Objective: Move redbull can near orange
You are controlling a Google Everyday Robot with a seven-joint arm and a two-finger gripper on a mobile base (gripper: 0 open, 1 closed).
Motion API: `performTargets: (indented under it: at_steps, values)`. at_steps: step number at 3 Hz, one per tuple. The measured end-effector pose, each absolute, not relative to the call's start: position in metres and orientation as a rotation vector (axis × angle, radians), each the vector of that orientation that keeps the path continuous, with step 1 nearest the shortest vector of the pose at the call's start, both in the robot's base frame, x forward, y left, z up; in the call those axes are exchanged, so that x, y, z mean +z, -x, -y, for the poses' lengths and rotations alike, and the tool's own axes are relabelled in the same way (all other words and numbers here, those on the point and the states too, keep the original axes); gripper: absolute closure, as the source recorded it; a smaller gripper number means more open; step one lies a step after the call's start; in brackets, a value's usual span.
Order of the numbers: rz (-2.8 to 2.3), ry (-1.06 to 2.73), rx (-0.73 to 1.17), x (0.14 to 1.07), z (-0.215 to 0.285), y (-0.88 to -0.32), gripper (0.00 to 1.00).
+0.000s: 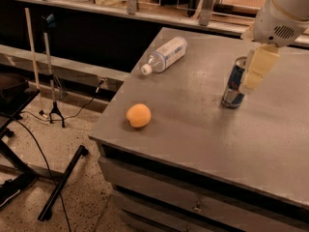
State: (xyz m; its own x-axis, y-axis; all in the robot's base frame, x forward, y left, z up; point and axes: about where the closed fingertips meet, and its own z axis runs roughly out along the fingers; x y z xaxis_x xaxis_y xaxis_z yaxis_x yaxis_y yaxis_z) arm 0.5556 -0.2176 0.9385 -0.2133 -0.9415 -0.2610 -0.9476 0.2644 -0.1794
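Note:
The redbull can (233,85) stands upright on the grey table (193,124), right of the middle. The orange (138,115) lies near the table's front left edge, well apart from the can. My gripper (255,70) comes down from the upper right; its cream finger overlaps the can's upper right side and hides part of it. I cannot see whether it touches the can.
A clear plastic bottle (162,55) with a white cap lies on its side at the table's back left. Drawers run below the table front. A shelf with clutter stands behind. Black stands and cables are on the floor at left.

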Motion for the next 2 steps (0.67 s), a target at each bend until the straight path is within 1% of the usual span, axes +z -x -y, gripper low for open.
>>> performTargets:
  at_steps: [2]
  values:
    - [-2.216,1.727,0.022,0.9368,0.2152,-0.5601,0.49]
